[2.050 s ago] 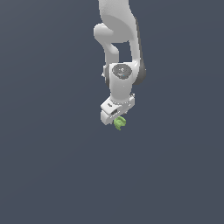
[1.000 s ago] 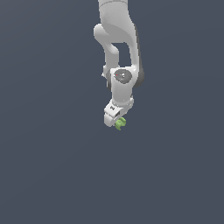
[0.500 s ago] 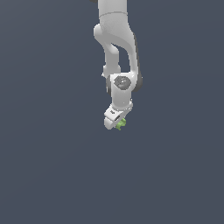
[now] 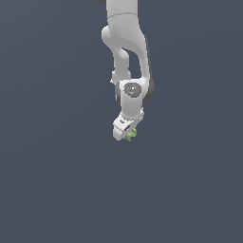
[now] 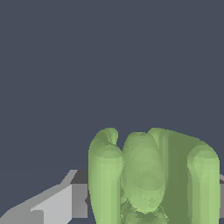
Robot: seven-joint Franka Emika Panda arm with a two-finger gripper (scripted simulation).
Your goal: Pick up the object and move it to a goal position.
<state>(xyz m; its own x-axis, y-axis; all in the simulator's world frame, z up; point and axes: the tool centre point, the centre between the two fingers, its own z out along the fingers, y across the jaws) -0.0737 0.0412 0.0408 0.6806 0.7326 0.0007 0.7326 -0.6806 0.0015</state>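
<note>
The object (image 4: 131, 134) is a tiny lime-green lumpy thing held at the tip of the white arm, in front of the plain dark grey ground. My gripper (image 4: 127, 133) is shut on it, and its white body hides most of the fingers in the exterior view. In the wrist view the object (image 5: 151, 175) fills the near field as several rounded green lobes. A grey finger (image 5: 57, 201) shows beside it; the other finger is hidden behind the green mass but for a sliver at the right edge.
The white arm (image 4: 126, 42) comes down from the top of the exterior view. Only the uniform dark grey ground (image 4: 52, 180) shows around it. No other objects or edges are visible.
The gripper has moved slightly down and toward the exterior view's right, onto the object, while the wrist and forearm have turned and dropped a little.
</note>
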